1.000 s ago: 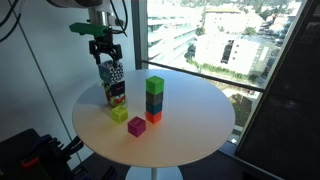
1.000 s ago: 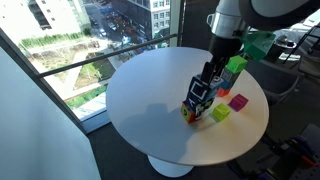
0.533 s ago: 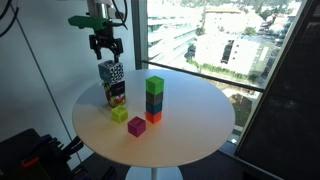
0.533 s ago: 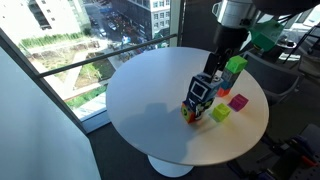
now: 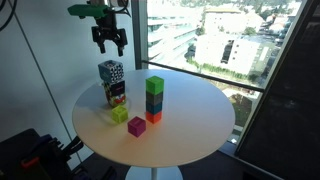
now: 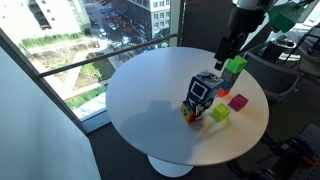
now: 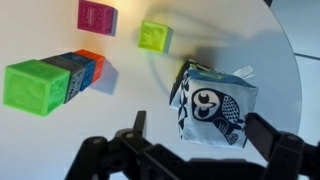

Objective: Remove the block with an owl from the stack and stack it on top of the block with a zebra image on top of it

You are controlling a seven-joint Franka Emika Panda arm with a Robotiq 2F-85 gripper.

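Owl block [image 5: 111, 72] sits atop zebra block [image 5: 116, 94], left of centre on worktop [image 5: 200, 125]. Pincer [image 5: 109, 44] hangs above, wide, empty. Best retreat probably straight up; sideways brush could topple pair.

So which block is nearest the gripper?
The black-and-white owl block, sitting atop the zebra block just below the gripper; the plain cubes are farther off.

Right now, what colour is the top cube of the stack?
Green; the top cube shows best in the wrist view.

Round white table [image 5: 190, 125] beside city-view windows [image 5: 215, 40]
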